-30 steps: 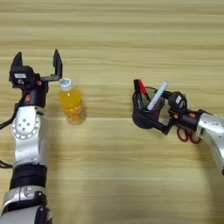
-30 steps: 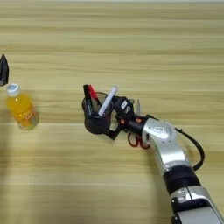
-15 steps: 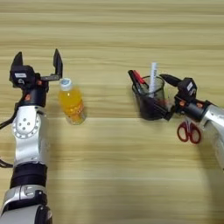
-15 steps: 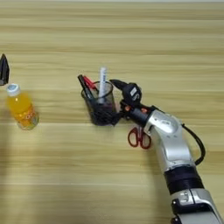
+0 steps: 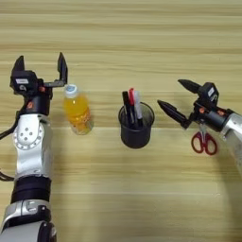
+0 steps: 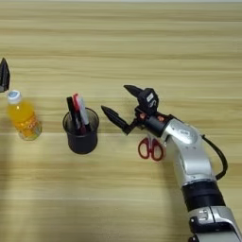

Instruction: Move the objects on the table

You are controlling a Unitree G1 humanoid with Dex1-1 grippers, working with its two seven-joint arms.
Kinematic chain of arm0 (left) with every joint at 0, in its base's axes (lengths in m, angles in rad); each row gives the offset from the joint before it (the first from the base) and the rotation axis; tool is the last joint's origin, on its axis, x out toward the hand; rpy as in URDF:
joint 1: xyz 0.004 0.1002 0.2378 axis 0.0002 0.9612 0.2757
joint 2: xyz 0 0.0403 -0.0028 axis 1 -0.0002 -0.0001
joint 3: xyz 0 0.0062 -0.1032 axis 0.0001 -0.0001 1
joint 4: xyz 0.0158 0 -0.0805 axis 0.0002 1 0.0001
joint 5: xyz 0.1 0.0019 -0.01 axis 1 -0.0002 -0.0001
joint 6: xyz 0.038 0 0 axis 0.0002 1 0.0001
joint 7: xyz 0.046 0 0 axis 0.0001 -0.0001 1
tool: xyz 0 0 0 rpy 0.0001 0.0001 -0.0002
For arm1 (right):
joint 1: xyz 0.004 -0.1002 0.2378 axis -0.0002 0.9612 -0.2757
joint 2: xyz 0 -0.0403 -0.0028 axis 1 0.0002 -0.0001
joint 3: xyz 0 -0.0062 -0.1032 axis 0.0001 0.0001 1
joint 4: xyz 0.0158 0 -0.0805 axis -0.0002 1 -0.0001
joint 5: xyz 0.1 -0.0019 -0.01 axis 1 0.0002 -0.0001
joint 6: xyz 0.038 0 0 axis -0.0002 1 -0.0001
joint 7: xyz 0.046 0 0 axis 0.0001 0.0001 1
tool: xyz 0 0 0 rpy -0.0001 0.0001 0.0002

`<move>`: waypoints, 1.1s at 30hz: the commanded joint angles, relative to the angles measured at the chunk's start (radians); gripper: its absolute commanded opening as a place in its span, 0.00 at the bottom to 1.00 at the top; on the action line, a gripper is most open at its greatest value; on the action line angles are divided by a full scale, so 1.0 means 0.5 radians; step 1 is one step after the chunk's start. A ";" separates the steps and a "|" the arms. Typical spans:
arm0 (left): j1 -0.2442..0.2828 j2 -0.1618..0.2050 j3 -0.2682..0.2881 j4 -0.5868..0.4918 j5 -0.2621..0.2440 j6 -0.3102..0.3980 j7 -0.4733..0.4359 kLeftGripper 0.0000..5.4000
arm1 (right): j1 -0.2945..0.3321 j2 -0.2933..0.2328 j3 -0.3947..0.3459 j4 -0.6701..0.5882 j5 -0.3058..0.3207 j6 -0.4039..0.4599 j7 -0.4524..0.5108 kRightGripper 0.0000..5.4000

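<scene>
A black round cup of pens and markers (image 5: pixel 136 125) stands upright in the middle of the table (image 5: pixel 118 42). My right gripper (image 5: pixel 173 97) is open just right of the cup, apart from it, holding nothing. Red-handled scissors (image 5: pixel 203 141) lie flat under that gripper's wrist. The clear bottle of orange drink (image 5: pixel 78 110) with a white cap stands left of the cup. My left gripper (image 5: pixel 40 66) is open above and left of the bottle, its right finger close to the cap.
Bare wooden table lies in front of and beyond the objects. My left arm (image 5: pixel 30 160) runs down the left side; my right arm (image 6: pixel 194 165) comes in from the lower right.
The cup now stands upright further left. My right gripper drew back to the right. The left arm and the bottle have not moved.
</scene>
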 commanded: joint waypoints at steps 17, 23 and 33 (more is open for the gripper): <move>-0.014 0.020 0.004 -0.001 -0.007 -0.006 -0.010 1.00 | -0.032 0.085 -0.088 -0.086 0.102 -0.022 -0.076 1.00; -0.015 0.020 0.004 0.003 -0.007 -0.009 -0.013 1.00 | -0.004 0.073 -0.041 -0.131 0.103 0.000 -0.010 1.00; -0.015 0.018 0.004 0.004 -0.007 -0.010 -0.015 1.00 | 0.078 -0.070 0.121 -0.281 0.088 0.116 0.264 1.00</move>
